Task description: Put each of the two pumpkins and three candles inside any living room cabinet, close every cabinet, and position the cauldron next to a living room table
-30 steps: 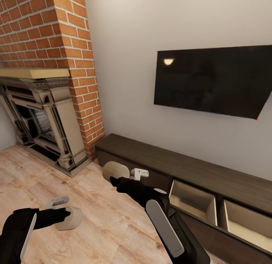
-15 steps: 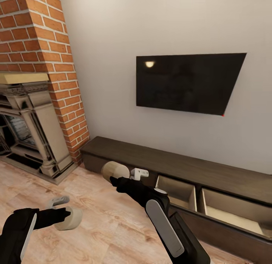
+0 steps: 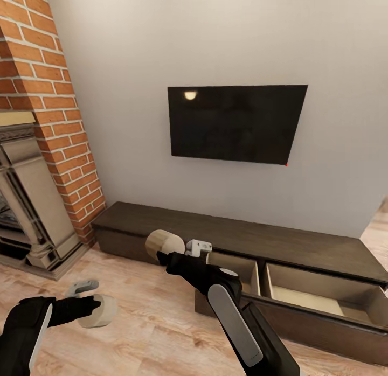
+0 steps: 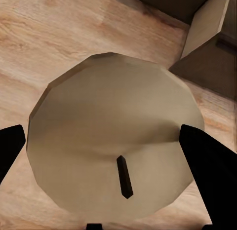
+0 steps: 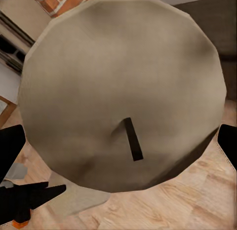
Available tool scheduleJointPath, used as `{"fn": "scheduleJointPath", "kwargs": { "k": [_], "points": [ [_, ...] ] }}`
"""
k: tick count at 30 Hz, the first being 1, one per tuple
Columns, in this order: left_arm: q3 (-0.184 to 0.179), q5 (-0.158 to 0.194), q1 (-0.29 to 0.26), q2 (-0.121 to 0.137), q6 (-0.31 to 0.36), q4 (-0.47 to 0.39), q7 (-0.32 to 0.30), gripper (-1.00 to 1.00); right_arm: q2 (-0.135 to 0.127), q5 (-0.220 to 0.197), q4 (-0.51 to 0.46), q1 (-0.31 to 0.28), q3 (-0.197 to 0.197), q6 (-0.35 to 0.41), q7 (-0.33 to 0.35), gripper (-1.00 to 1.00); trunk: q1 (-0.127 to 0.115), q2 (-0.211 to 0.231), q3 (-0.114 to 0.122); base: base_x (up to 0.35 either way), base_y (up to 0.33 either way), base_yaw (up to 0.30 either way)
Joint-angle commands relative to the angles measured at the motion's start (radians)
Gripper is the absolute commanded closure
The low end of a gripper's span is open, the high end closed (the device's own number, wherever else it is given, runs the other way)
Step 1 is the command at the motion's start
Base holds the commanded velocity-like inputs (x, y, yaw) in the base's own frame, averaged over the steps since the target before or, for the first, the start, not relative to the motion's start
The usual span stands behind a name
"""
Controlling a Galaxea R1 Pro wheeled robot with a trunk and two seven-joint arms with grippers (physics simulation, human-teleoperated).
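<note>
A pale plain wall point(image 3: 215, 36) fills the back of the room, with a flat black screen point(image 3: 234, 123) mounted on it and a red brick chimney column point(image 3: 48, 106) at the far left above a beige ornate fireplace surround point(image 3: 27, 214). Along the wall's foot runs the cabinet point(image 3: 242, 238), a long low dark-brown wooden unit; two drawers point(image 3: 318, 295) toward its right end stand pulled out, and their pale beige interiors hold nothing that can be seen. The floor point(image 3: 151, 333) is light wood plank with visible grain. The right end effector point(image 3: 180, 252) is clenched on a candle point(image 3: 163, 243), a short thick beige cylinder held above the floor in front of the cabinet's left half; the right wrist view shows its faceted round end point(image 5: 123, 92) and dark wick. The left end effector point(image 3: 89, 303) grasps a second candle point(image 3: 102, 311) lower, over open floor; its wick point(image 4: 124, 176) shows in the left wrist view.
</note>
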Motion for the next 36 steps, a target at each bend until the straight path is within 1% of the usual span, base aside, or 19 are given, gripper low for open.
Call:
{"fn": "scheduleJointPath", "kwargs": {
  "k": [1,4,19,22,24,26,27,28,29,31,32,33,34,35,36],
  "points": [
    [0.001,-0.007,-0.001,0.000,0.004,-0.005,-0.011,1.00,0.000,-0.011,-0.001,-0.001,0.001,0.000,-0.009,1.00,-0.004,0.006,0.003,0.000,0.000,-0.255],
    [0.001,-0.007,-0.001,0.000,0.005,-0.018,-0.011,1.00,0.000,-0.011,-0.001,-0.001,0.001,0.000,-0.009,1.00,-0.015,0.027,0.016,0.000,0.000,-0.254],
    [0.001,-0.007,-0.001,-0.001,0.006,-0.023,-0.011,1.00,0.000,-0.009,-0.004,-0.001,-0.001,0.003,-0.012,1.00,-0.015,0.027,0.031,0.000,0.000,-0.254],
    [0.000,-0.007,-0.001,-0.003,0.008,-0.023,-0.011,1.00,-0.003,-0.008,-0.002,-0.001,-0.007,0.005,-0.017,1.00,-0.015,0.027,0.034,0.000,0.000,-0.253],
    [0.000,-0.007,-0.001,-0.004,0.009,-0.023,-0.011,1.00,-0.008,-0.007,-0.006,-0.001,-0.016,0.022,-0.026,1.00,-0.015,0.027,0.036,0.000,0.000,-0.253],
    [-0.003,-0.009,-0.001,-0.005,0.010,-0.023,-0.011,1.00,-0.033,-0.007,-0.012,0.001,-0.054,0.085,-0.049,1.00,-0.015,0.027,0.038,0.000,0.000,-0.253],
    [-0.003,-0.010,-0.001,-0.006,0.010,-0.023,-0.011,1.00,-0.057,-0.007,-0.014,0.015,-0.103,0.128,-0.074,1.00,-0.015,0.027,0.039,0.000,0.000,-0.255],
    [-0.004,-0.010,-0.001,-0.007,0.010,-0.023,-0.011,1.00,-0.067,-0.007,-0.015,0.029,-0.143,0.151,-0.090,1.00,-0.015,0.027,0.040,0.000,0.000,-0.263],
    [-0.005,-0.011,-0.001,-0.008,0.010,-0.023,-0.011,1.00,-0.074,-0.007,-0.015,0.039,-0.167,0.168,-0.098,1.00,-0.015,0.027,0.040,0.000,0.000,-0.269],
    [-0.005,-0.011,0.000,-0.009,0.010,-0.023,-0.010,1.00,-0.096,-0.003,-0.016,0.093,-0.220,0.215,-0.111,1.00,-0.015,0.027,0.041,0.000,0.000,-0.276],
    [-0.005,-0.012,0.002,-0.009,0.009,-0.023,-0.010,1.00,-0.102,-0.001,-0.018,0.114,-0.235,0.222,-0.113,1.00,-0.015,0.027,0.042,0.000,0.000,-0.278],
    [-0.005,-0.011,0.005,-0.010,0.008,-0.023,-0.009,1.00,-0.114,0.001,-0.019,0.148,-0.261,0.228,-0.115,1.00,-0.015,0.027,0.042,0.000,0.000,-0.265],
    [-0.006,-0.011,0.007,-0.011,0.007,-0.022,-0.009,1.00,-0.122,0.001,-0.020,0.170,-0.276,0.228,-0.116,1.00,-0.015,0.027,0.042,0.000,0.000,-0.249],
    [-0.006,-0.010,0.009,-0.012,0.005,-0.020,-0.009,1.00,-0.131,0.003,-0.021,0.205,-0.295,0.226,-0.119,1.00,-0.015,0.027,0.042,0.000,0.000,-0.204],
    [-0.006,-0.011,0.010,-0.014,0.003,-0.016,-0.009,1.00,-0.135,0.003,-0.021,0.228,-0.303,0.225,-0.121,1.00,-0.015,0.027,0.042,0.000,0.000,-0.171]
  ]
}}
